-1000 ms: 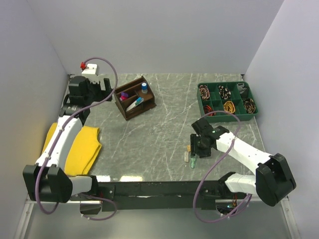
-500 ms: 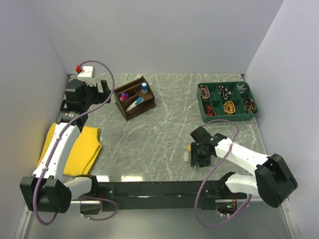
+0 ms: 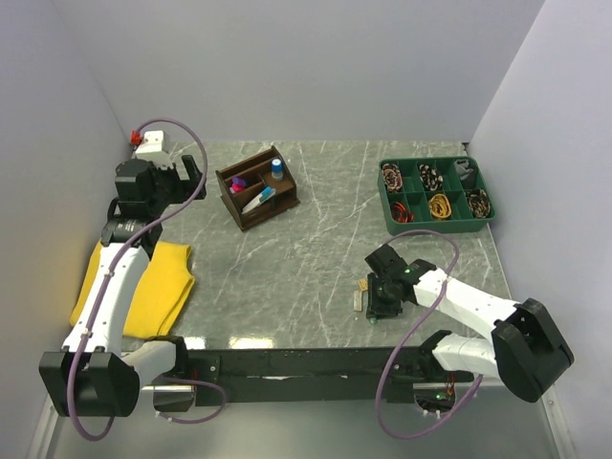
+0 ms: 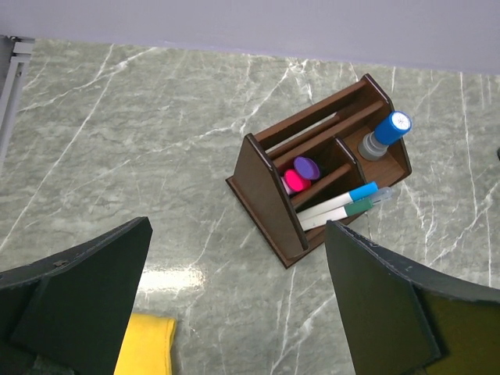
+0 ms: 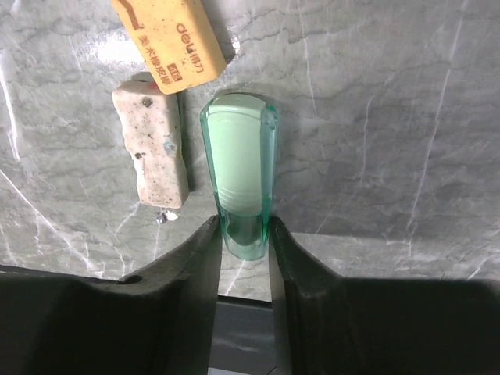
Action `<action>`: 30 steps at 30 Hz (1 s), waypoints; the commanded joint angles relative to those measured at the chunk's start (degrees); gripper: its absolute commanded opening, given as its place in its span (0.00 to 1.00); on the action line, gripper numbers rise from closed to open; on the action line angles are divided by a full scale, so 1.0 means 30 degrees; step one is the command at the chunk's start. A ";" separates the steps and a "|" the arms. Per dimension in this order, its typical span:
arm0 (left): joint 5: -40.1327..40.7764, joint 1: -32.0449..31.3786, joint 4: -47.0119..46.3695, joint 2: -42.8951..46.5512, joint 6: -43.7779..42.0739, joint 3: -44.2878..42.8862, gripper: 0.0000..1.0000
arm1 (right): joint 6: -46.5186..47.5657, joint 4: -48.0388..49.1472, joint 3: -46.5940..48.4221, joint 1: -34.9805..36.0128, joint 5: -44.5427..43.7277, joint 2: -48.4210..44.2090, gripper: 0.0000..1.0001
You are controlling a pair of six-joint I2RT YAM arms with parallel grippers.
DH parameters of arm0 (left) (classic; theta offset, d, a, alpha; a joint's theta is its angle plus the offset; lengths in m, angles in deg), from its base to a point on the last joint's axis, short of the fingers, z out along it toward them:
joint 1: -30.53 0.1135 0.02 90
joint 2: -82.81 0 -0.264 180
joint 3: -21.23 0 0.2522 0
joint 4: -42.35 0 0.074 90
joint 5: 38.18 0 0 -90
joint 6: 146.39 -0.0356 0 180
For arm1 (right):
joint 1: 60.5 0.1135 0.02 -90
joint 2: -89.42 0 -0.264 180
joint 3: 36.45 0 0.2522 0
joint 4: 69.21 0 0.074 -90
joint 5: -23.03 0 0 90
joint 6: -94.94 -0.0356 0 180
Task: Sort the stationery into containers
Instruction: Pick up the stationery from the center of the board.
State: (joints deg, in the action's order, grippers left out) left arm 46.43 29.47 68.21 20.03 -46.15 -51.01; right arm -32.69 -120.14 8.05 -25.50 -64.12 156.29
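My right gripper (image 5: 241,230) is down at the table's near edge, its fingers pressed on both sides of a pale-green eraser (image 5: 237,176) in a clear green sleeve. A speckled white eraser (image 5: 151,141) lies just left of it, with a tan eraser (image 5: 169,37) beyond. In the top view my right gripper (image 3: 381,304) covers the green piece. The dark brown organiser (image 4: 269,191) holds pink (image 4: 295,180) and purple (image 4: 306,166) marker ends, two white pens (image 4: 344,205) and a blue-capped cylinder (image 4: 387,134). My left gripper (image 4: 237,226) hangs open and empty, above and left of the organiser (image 3: 256,186).
A green divided tray (image 3: 440,225) with coiled bands stands at the back right. A yellow cloth (image 3: 158,287) lies at the left under my left arm. The table's front edge (image 5: 242,312) runs just in front of the green eraser.
My right gripper has come down toward the near edge and closed its fingers onto the pale-green eraser. My left arm has moved only slightly to the left.
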 commanded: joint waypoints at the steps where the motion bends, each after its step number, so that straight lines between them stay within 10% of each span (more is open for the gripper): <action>1: -0.0519 0.0294 0.0009 0.0888 0.0483 0.0011 0.99 | -0.0114 0.0379 -0.0112 0.0080 -0.0745 0.0706 0.19; 3: -0.0489 0.0295 0.0214 0.1035 0.0425 -0.0223 0.99 | 0.0148 -0.0001 0.0210 -0.0269 -0.0804 0.0795 0.00; 14: -0.2773 0.0295 0.0978 -0.0046 -0.1509 -0.2214 1.00 | 0.6649 -0.3229 0.9465 -0.0594 0.0887 0.0733 0.00; 30: -0.1515 0.2375 0.0069 -0.3358 -0.3091 -0.4179 0.99 | 1.6996 0.0964 1.9976 -0.1150 0.3591 1.3242 0.00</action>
State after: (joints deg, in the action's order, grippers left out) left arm 40.70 36.29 71.46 10.57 -53.80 -60.89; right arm 12.44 -121.14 58.10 -28.36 -53.63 192.74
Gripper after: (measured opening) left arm 0.995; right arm 0.273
